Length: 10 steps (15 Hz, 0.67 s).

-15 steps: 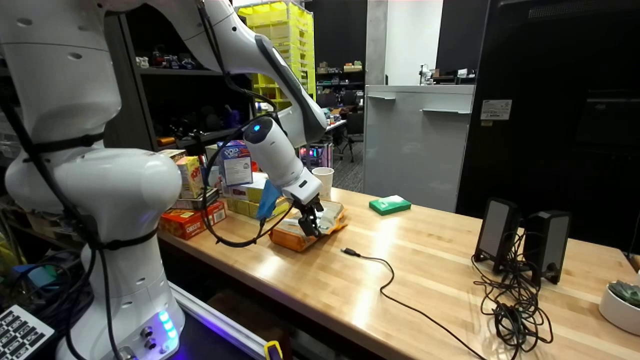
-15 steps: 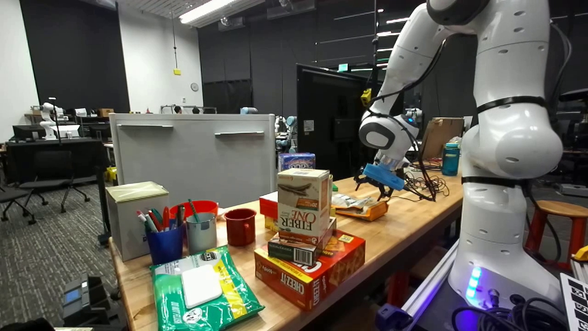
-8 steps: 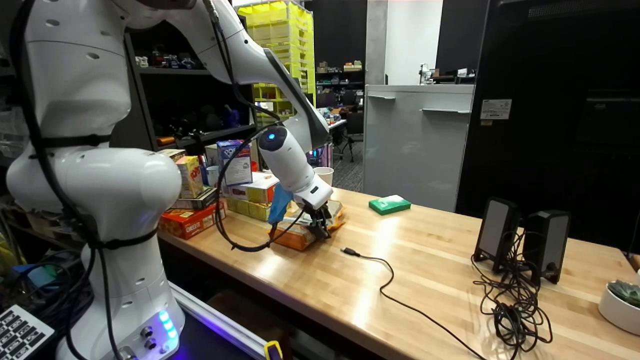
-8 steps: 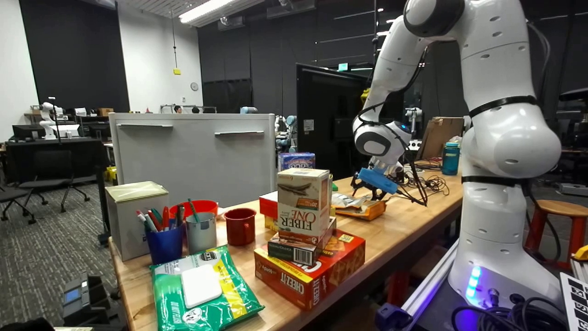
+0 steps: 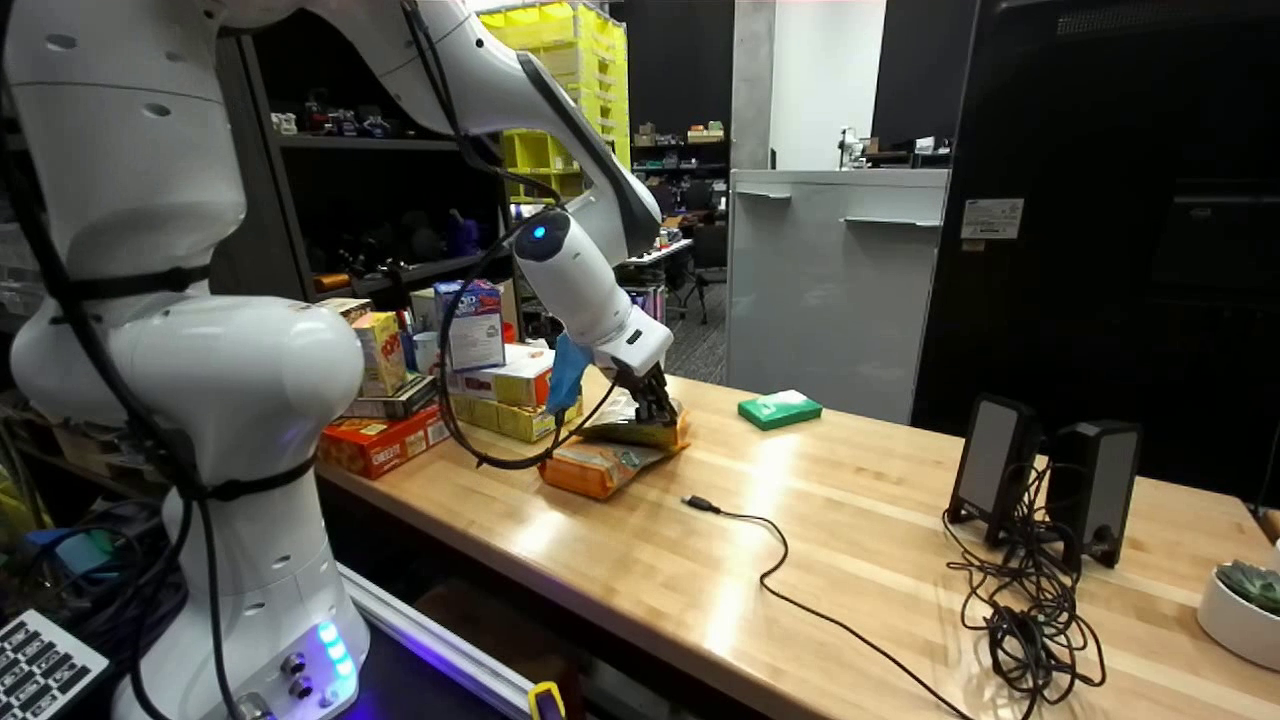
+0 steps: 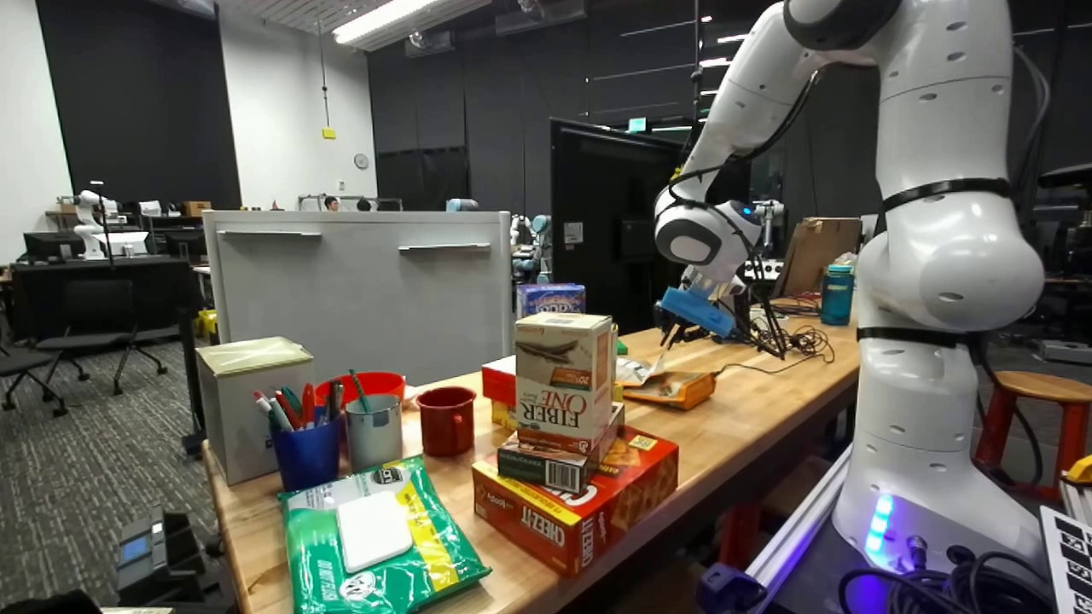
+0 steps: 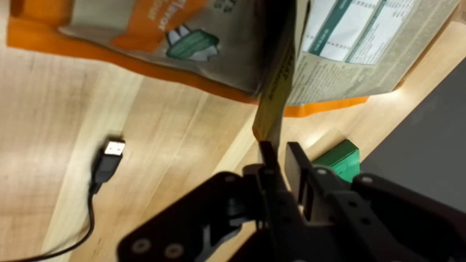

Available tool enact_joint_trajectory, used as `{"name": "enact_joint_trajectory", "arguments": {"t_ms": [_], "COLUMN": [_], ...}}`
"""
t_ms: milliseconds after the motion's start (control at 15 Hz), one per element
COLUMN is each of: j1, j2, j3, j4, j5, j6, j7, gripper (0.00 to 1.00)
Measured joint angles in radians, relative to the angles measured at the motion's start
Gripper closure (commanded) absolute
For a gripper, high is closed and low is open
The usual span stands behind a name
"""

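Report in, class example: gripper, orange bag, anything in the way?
Gripper at raised flap, grip unclear. Orange bag on table. Black cable nearby, not touching.

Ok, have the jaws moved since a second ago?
Yes: judged against the unmoved green box in an exterior view, the jaws have gone up and toward it.

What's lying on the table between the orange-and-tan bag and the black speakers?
A black USB plug on its cable, nearer the bag than the speakers; it shows in an exterior view.
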Motion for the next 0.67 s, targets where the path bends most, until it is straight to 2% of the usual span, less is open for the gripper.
{"name": "enact_joint_trajectory", "arguments": {"t_ms": [267, 400, 667], "j1": [0.01, -0.041, -0.034], "j2": [-0.149, -0.209, -0.273], "j3": [0.022, 0.114, 0.194], "j4": [0.008, 0.003, 0.004], "j5": [0.001, -0.067, -0.059], "j6": [0.135, 0.181, 0.222], "j7": [-0.047, 0.016, 0.033], "gripper": [1.0, 1.0, 1.0]}}
